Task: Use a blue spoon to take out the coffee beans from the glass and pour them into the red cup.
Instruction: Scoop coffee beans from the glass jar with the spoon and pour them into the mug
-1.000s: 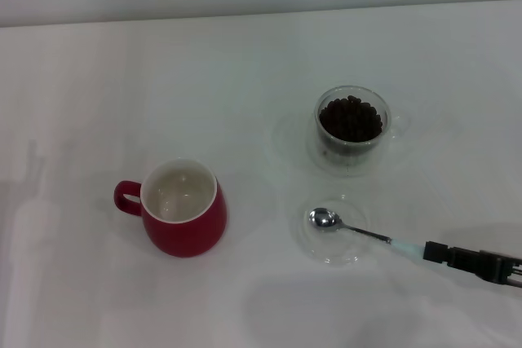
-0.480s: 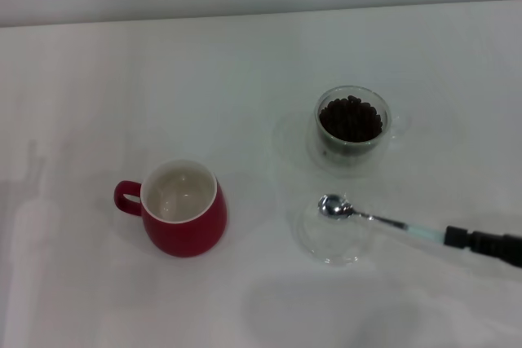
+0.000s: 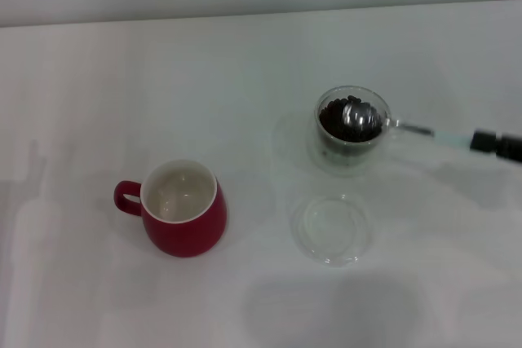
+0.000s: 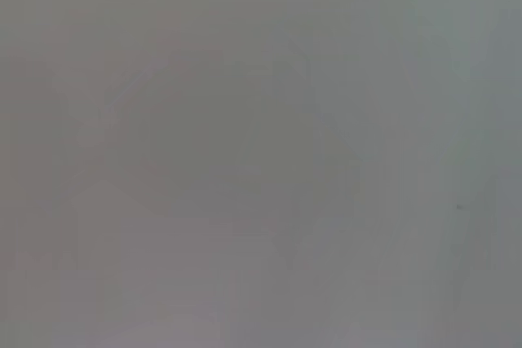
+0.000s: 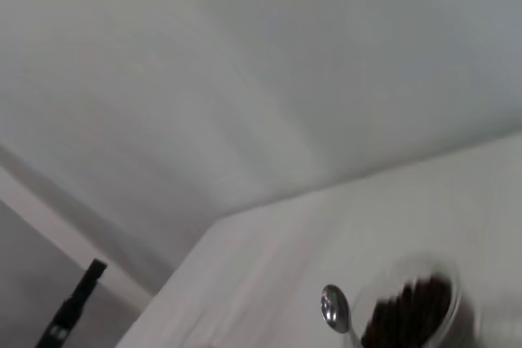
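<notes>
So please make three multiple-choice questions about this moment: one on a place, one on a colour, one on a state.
1. Where is the bowl of the blue spoon?
A. over the glass
B. on the clear dish
C. inside the red cup

2. What colour is the inside of the red cup?
A. black
B. white
C. blue

3. What is in the red cup?
A. many beans
B. water
C. nothing

Answers:
1 A: its bowl sits above the coffee beans in the glass.
2 B: the inside looks white.
3 C: no beans show inside.

One red cup (image 3: 186,209), one glass (image 3: 352,128) holding a heap of many coffee beans (image 3: 336,124), one blue spoon (image 3: 383,120), one shallow clear glass dish (image 3: 330,229), and one end effector (image 3: 497,143).
</notes>
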Controlling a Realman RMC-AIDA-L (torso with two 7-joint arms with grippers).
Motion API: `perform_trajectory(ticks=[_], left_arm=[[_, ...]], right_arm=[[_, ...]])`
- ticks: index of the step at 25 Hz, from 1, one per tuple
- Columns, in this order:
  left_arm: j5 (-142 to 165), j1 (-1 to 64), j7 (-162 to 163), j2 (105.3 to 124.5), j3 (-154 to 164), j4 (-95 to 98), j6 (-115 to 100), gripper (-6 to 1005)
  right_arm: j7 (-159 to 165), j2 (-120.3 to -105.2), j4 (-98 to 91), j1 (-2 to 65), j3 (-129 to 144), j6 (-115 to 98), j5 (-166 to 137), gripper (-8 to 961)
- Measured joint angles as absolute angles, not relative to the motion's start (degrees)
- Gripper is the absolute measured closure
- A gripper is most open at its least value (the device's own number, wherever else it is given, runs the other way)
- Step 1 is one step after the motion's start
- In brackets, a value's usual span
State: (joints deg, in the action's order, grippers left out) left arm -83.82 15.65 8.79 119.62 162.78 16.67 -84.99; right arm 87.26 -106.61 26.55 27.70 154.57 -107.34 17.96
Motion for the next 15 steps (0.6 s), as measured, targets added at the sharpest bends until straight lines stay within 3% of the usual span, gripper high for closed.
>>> perform_trajectory(ticks=[9,15], left_arm=[[-83.75,15.64,8.79,119.62,162.78,16.70,-84.99,166],[-83.75,15.62,8.92,119.62,162.77,16.72,-84.99,166]], right_arm=[[83.89,-106.51,34.36,34.14,157.37,-108.39,19.97,809],[80.12,-108.55,44.86,35.83,161.79,-111.37,24.89,809]])
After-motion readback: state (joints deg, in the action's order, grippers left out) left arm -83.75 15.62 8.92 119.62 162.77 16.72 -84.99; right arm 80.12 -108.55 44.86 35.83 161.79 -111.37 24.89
